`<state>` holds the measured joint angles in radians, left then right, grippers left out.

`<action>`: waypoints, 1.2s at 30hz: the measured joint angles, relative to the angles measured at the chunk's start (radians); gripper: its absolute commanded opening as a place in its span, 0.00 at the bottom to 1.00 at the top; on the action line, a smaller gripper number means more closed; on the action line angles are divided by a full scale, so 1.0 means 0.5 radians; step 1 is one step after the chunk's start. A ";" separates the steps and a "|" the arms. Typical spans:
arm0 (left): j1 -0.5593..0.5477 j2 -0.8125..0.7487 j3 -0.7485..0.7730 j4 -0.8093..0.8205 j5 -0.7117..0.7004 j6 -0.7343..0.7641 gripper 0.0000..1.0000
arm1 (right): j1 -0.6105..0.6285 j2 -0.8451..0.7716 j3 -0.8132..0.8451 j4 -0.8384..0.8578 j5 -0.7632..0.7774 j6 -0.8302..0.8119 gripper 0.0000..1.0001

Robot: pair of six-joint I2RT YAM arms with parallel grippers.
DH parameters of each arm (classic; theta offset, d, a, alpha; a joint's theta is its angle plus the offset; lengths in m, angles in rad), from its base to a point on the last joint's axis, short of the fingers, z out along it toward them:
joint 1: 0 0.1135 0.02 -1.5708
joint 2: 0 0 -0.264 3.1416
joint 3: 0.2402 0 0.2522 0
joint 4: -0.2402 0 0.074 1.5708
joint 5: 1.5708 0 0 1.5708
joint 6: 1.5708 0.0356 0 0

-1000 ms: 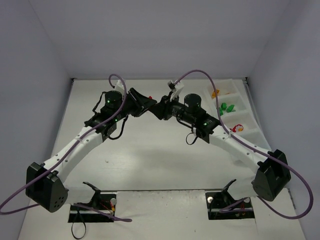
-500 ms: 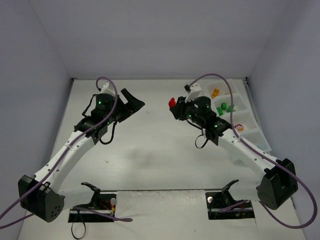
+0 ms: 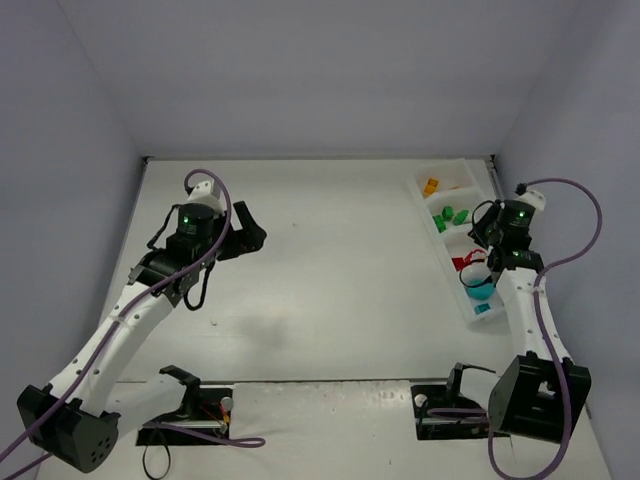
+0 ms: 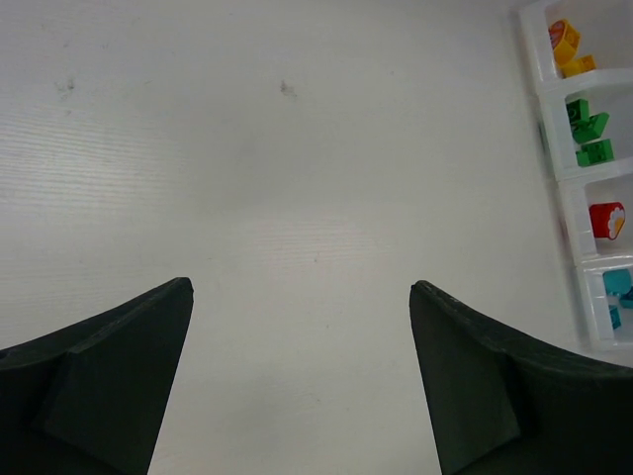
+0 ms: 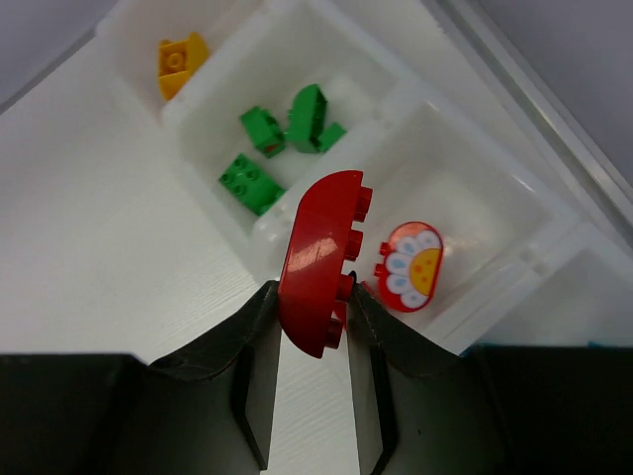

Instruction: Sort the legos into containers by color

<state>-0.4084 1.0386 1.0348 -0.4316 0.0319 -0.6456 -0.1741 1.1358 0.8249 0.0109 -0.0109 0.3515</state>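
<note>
My right gripper (image 5: 315, 297) is shut on a red curved lego (image 5: 321, 262), held on edge just above the near wall of the containers' third compartment (image 5: 495, 213). A red lego with a flower print (image 5: 410, 265) lies in that compartment. Green legos (image 5: 282, 139) fill the neighbouring one, and an orange lego (image 5: 183, 59) sits beyond. From above, the right gripper (image 3: 476, 227) hangs over the containers (image 3: 462, 166) at the right. My left gripper (image 4: 299, 285) is open over bare table at the left (image 3: 248, 232), with nothing between its fingers.
The left wrist view shows the tray (image 4: 569, 203) along the right edge, with orange (image 4: 566, 45), green (image 4: 588, 129), red (image 4: 605, 220) and teal (image 4: 618, 287) legos in separate compartments. Grey walls close in the table on three sides.
The left gripper has opened and drawn back to the left. The right arm has swung from the table's middle to over the tray, carrying the red lego.
</note>
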 measured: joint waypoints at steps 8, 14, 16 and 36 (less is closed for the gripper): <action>0.000 -0.092 -0.120 -0.066 -0.027 0.089 0.85 | -0.217 0.286 0.000 -0.025 0.002 0.078 0.40; 0.000 -0.185 -0.125 -0.143 -0.132 0.134 0.85 | -0.229 0.431 0.031 -0.029 -0.034 0.086 0.63; 0.000 -0.211 -0.125 -0.169 -0.156 0.142 0.85 | -0.229 0.432 0.043 -0.028 -0.063 0.084 0.65; 0.000 -0.478 0.124 -0.443 -0.416 0.349 0.85 | 0.210 -0.939 0.220 -0.110 -0.771 -0.521 1.00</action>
<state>-0.4084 0.7994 1.0966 -0.6529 -0.1761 -0.4709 -0.0692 0.6662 0.9348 -0.0441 -0.3965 0.0910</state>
